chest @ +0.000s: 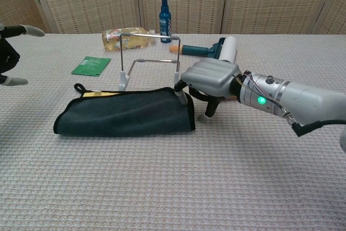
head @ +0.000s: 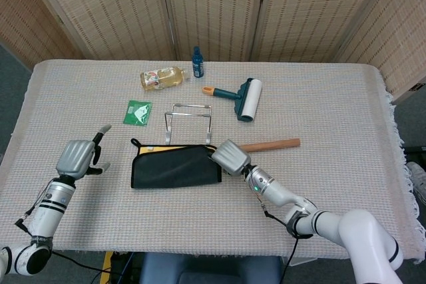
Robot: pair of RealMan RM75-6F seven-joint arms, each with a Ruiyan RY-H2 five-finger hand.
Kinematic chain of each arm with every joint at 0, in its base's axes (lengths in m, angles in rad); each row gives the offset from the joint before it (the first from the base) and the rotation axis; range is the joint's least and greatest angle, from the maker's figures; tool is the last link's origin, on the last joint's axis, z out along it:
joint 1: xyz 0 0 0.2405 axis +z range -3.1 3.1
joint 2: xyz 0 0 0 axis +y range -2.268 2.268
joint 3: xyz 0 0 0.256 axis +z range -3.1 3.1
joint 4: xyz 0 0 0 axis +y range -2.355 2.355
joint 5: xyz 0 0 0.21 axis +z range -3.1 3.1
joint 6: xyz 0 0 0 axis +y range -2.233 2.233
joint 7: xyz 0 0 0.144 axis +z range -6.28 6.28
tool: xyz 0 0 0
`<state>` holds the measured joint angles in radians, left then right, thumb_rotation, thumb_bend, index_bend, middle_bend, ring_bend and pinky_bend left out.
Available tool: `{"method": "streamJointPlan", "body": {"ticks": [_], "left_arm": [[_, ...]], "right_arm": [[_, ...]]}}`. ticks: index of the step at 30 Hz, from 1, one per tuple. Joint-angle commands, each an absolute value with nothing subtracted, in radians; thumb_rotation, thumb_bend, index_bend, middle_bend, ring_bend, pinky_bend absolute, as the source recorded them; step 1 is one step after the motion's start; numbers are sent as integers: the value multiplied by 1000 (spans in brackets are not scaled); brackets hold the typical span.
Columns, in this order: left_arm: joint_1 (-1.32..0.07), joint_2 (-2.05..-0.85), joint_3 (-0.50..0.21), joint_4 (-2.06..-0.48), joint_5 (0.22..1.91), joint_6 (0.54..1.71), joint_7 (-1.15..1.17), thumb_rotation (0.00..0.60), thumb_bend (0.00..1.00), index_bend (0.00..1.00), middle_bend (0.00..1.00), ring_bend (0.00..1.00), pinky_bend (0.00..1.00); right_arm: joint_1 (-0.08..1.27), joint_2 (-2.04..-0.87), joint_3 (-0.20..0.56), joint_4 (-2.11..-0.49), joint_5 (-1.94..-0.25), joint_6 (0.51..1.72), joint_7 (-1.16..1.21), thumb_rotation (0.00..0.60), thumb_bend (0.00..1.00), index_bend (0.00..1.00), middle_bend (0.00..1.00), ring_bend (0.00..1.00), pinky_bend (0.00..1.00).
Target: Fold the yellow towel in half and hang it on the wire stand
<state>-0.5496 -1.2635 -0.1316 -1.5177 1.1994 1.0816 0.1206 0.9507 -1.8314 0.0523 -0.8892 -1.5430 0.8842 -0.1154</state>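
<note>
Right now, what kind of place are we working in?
Probably a staged test room, not a home: a cloth-covered table fenced by woven folding screens, with unrelated props laid out, such as a lint roller.

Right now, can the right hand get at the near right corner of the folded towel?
Probably yes. The right hand sits right at the towel's right edge, one finger over the far corner; nothing lies between the hand and the near one. The wire stand stands behind, out of the way.

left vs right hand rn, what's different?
The right hand sits at the folded towel's right end, a finger on its corner; the left hand is well left of the towel, touching nothing. Right fingers curl down; left fingers spread apart. Neither is lifting the towel.
</note>
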Motion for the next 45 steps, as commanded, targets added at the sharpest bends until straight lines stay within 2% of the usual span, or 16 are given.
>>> {"method": "streamJointPlan", "body": {"ticks": [1,5,13,21,31,40,45], "left_arm": [[-547,-1263,-132,-1517,1196,1080,119,600,283,0,793,723,909],[-543,-1262,-133,-1516,1197,1080,118,600,283,0,793,723,909],[-532,-1257,-132,-1511,1205,1082,107,600,283,0,792,723,908],[-520,-1251,-130,-1509,1216,1088,92,600,283,0,792,723,908],[-491,-1230,-128,-1529,1239,1129,86,600,283,0,793,723,908],[-468,-1233,-108,-1541,1279,1158,96,600,283,0,792,723,907],[-458,-1230,-99,-1544,1300,1167,89,600,283,0,792,723,905]], "right_arm": [[955,-1842,52,-876,-1546,878,-116,600,179,470,844,952,1000],[961,-1860,56,-858,-1548,877,-113,600,228,470,846,952,1000],[968,-1879,61,-843,-1556,887,-108,600,387,470,857,952,1000],[952,-1848,79,-887,-1555,938,-95,600,450,535,866,956,1000],[923,-1686,182,-1131,-1519,1065,-138,600,460,588,879,968,1000],[900,-1527,289,-1417,-1437,1116,-299,600,458,609,892,967,1000],[894,-1480,342,-1530,-1369,1133,-389,600,456,613,893,968,1000]]}}
